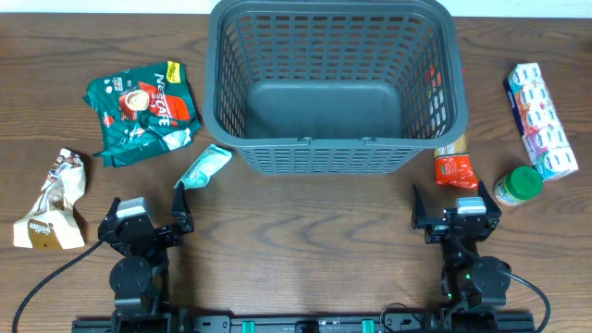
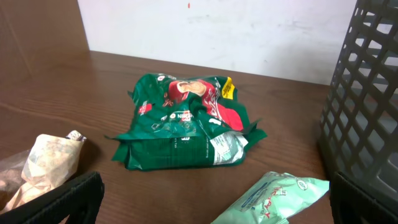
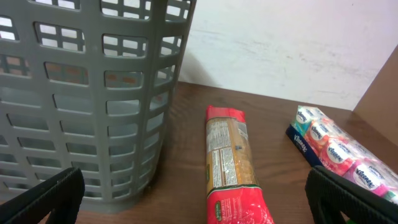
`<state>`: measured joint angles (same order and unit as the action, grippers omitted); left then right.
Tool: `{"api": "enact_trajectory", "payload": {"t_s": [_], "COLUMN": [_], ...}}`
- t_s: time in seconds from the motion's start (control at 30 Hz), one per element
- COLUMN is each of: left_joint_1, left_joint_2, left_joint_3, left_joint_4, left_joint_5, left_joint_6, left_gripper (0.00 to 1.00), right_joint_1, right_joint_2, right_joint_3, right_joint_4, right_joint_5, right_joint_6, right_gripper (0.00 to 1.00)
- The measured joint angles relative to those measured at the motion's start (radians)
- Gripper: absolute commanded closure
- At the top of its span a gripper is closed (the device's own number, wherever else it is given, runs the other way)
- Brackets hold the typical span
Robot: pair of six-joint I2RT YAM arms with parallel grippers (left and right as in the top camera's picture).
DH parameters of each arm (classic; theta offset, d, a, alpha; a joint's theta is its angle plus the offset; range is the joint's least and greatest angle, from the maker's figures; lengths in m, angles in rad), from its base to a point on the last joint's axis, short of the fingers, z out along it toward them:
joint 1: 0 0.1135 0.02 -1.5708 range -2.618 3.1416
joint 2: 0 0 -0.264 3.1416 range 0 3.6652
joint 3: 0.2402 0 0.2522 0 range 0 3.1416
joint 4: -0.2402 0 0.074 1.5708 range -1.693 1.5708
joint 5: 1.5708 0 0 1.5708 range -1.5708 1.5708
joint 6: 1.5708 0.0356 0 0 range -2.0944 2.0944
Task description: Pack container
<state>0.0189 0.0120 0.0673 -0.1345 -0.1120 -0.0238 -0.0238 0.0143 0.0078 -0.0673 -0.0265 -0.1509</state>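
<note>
Left end effector (image 1: 146, 205) and right end effector (image 1: 453, 205) both gape wide, empty; one container (image 1: 326, 151), six loose items (image 1: 143, 106) beside it.

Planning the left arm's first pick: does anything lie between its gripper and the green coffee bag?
Nothing visible does. The left gripper is open, the green coffee bag straight ahead; the mint packet lies off to its right.

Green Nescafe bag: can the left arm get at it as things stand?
Probably yes. The green bag lies uncovered straight ahead of the open left hand, with nothing between them. The mint packet sits just off that path and might get nudged.
</note>
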Motion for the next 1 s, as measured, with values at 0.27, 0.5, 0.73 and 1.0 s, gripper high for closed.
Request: {"api": "enact_trajectory", "payload": {"t_s": [0.27,0.5,0.73,1.0], "left_joint_1": [0.0,0.0,0.0,0.0], "left_joint_2": [0.0,0.0,0.0,0.0], "left_joint_3": [0.0,0.0,0.0,0.0], "left_joint_4": [0.0,0.0,0.0,0.0], "left_joint_5": [0.0,0.0,0.0,0.0], "left_joint_6": [0.0,0.0,0.0,0.0], "left_gripper": [0.01,0.02,0.01,0.01], "right_joint_1": [0.0,0.0,0.0,0.0], "right_joint_2": [0.0,0.0,0.0,0.0], "right_joint_3": [0.0,0.0,0.0,0.0], "right_joint_4": [0.0,0.0,0.0,0.0], "right_joint_5": [0.0,0.0,0.0,0.0], "right_joint_6": [0.0,0.0,0.0,0.012], "right_gripper": [0.01,0.01,0.01,0.01]}}
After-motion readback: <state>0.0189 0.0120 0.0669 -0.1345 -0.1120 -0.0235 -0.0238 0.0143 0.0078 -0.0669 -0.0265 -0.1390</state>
